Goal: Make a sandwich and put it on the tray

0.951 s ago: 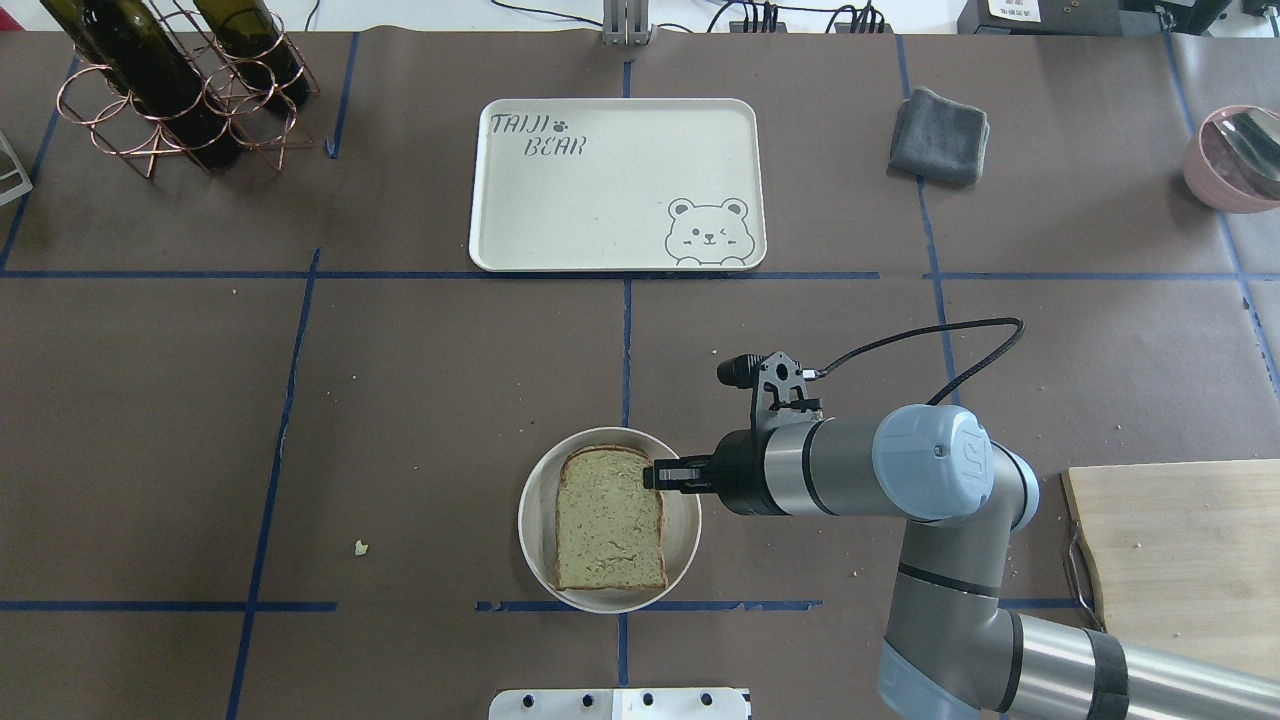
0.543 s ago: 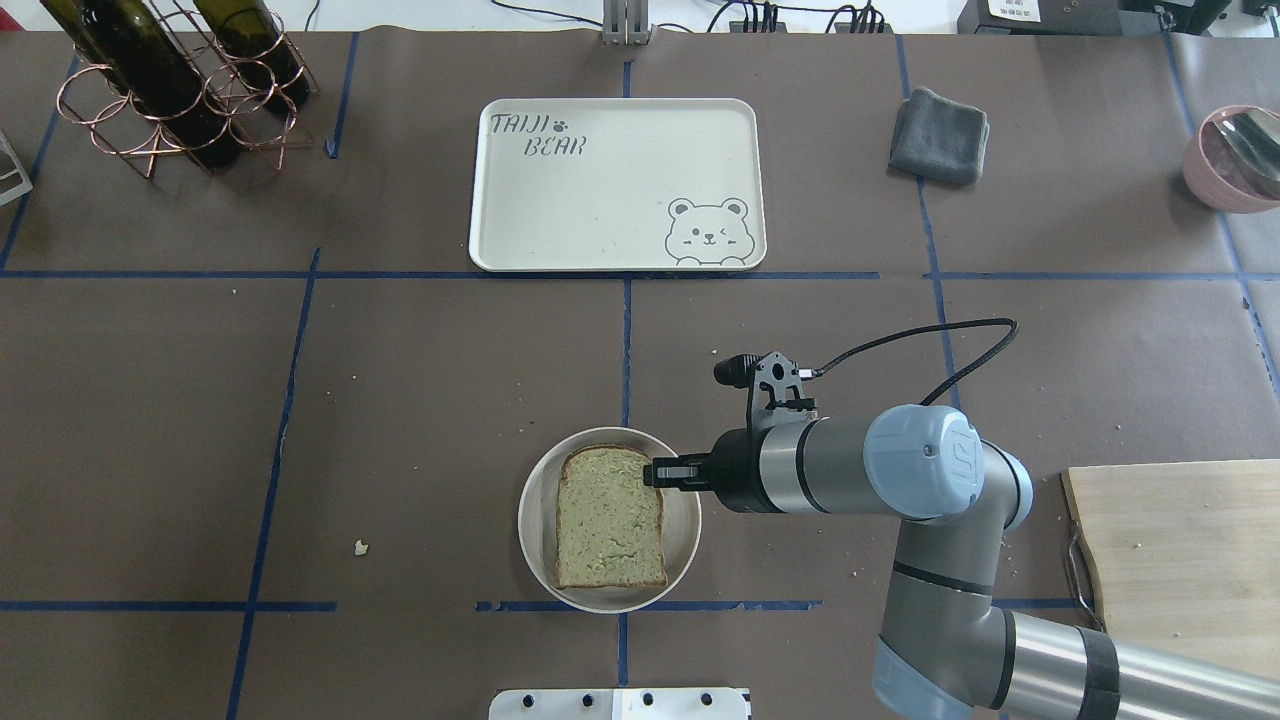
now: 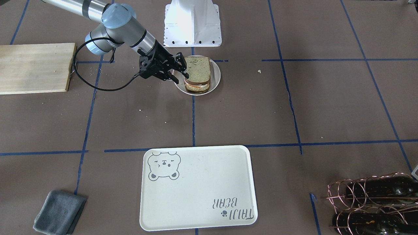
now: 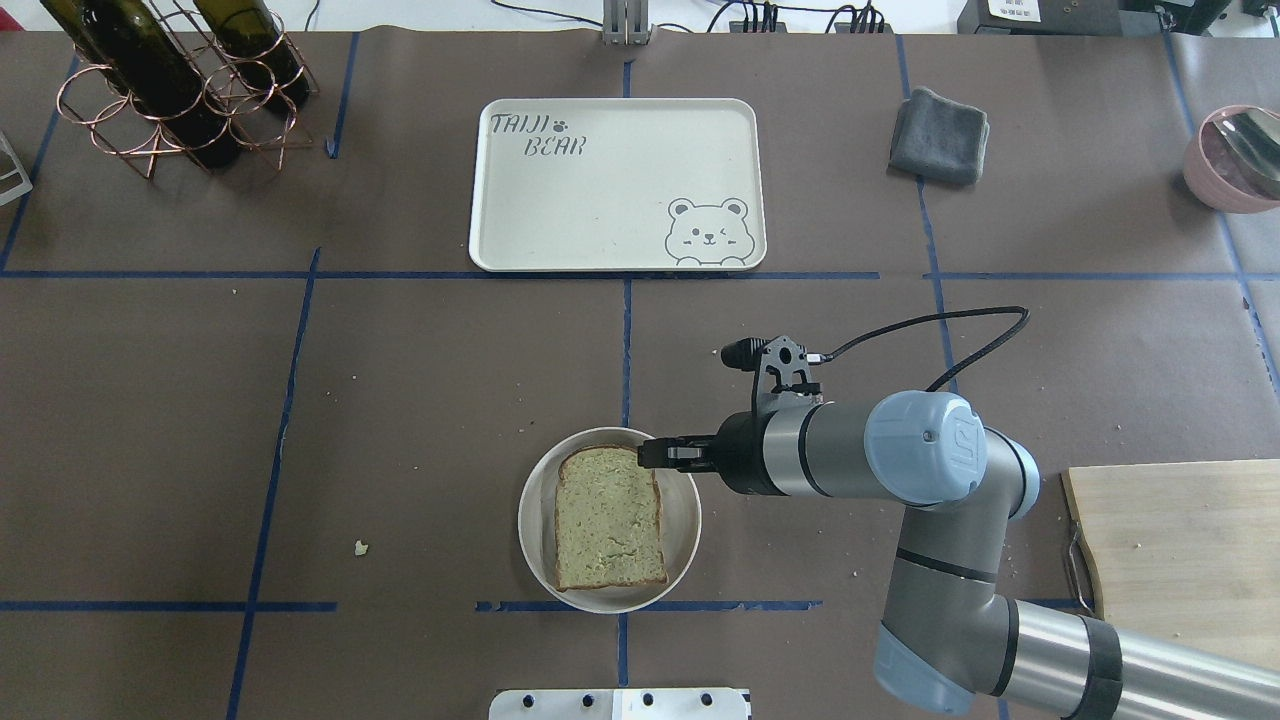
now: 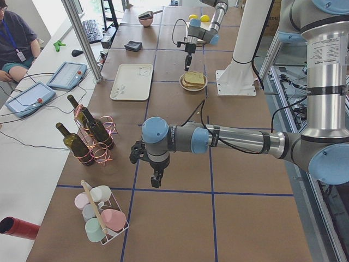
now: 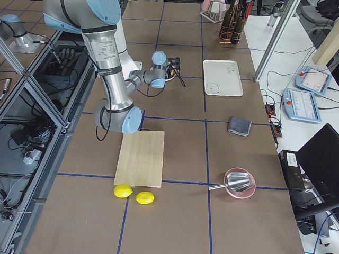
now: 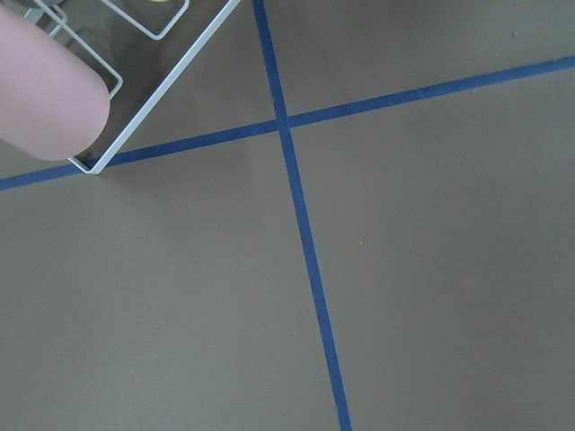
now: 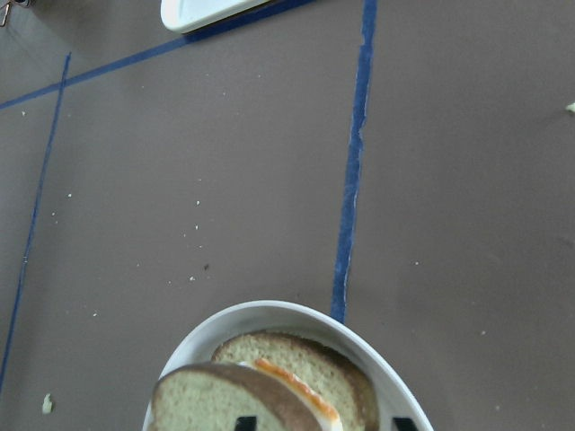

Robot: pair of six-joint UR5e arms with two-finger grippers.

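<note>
Right end effector (image 4: 650, 454) has slid off the sandwich (image 4: 608, 520) toward the plate (image 4: 535, 512) rim, jaws spread. We judge the sandwich built; tray (image 4: 600, 200) move pending.

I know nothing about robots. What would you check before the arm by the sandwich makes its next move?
1. The sandwich is stacked on the plate, egg between the slices: ok.
2. The right gripper is open at the plate's rim: ok.
3. It has hold of plate or sandwich: not ok, nothing gripped yet.
4. The tray has nothing on it where the sandwich would land: ok.
5. The left gripper is far from the plate: ok. Whether it is open or shut: cannot tell.
</note>
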